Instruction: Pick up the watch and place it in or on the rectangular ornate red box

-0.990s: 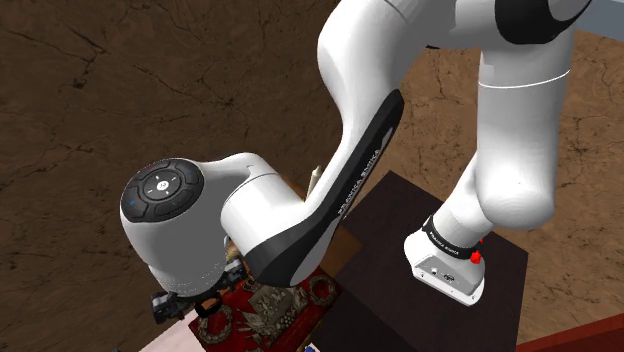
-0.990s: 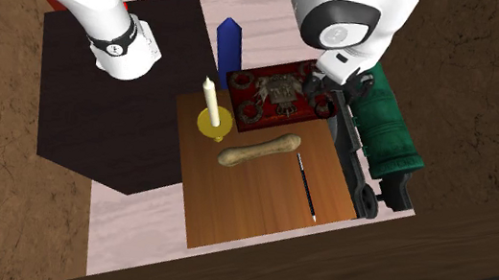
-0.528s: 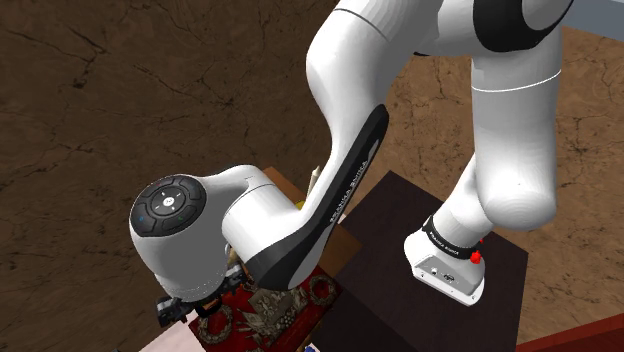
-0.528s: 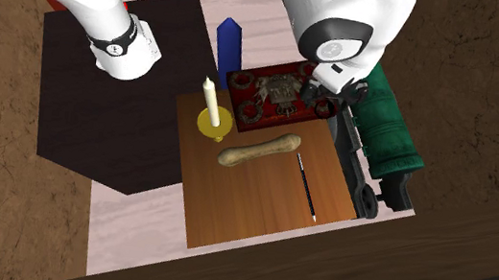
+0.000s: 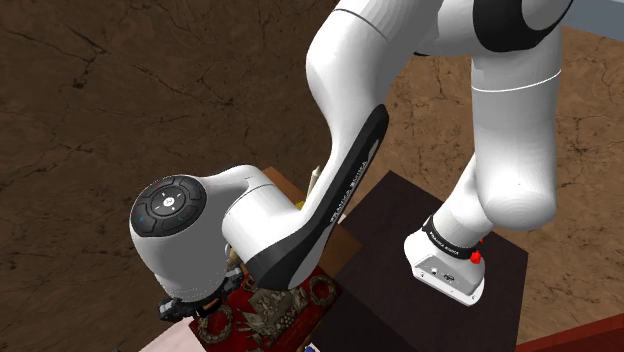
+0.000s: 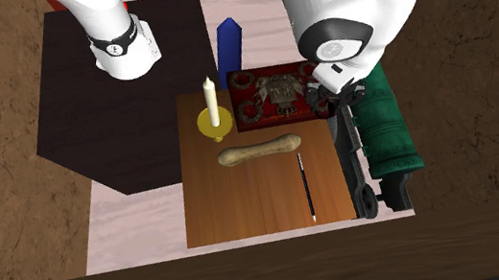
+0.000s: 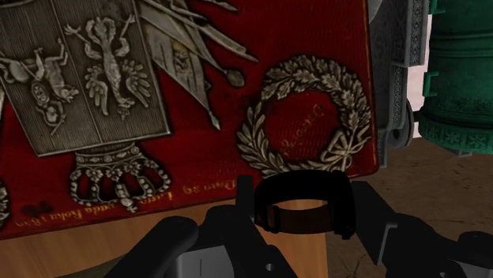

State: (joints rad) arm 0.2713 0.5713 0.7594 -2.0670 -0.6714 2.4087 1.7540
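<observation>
The red ornate box (image 7: 197, 158) bears a silver crest and a wreath on its lid. It lies at the far end of the wooden board (image 6: 251, 197), and its lid (image 5: 305, 318) peeks out under the arm in the shoulder view. My gripper (image 7: 304, 207) hangs low over the box's edge near the wreath. It is shut on the watch (image 7: 304, 185), a black band loop with a brown inside, clasped between both fingers. In the second exterior view the gripper (image 6: 325, 93) sits at the right end of the box (image 6: 274, 116).
Beside the box stand a white candle in a yellow holder (image 6: 209, 110) and a blue crystal (image 6: 227, 40). A bone (image 6: 258, 151) and a thin brush (image 6: 306, 186) lie on the board. A green barrel (image 6: 389, 131) and a grey ornate piece (image 7: 391, 79) flank the box. The dark stand (image 6: 107, 99) is alongside.
Over the last second the arm's wrist shifted slightly toward the shoulder view's right and lower over the box. Since half a second ago it has held almost still.
</observation>
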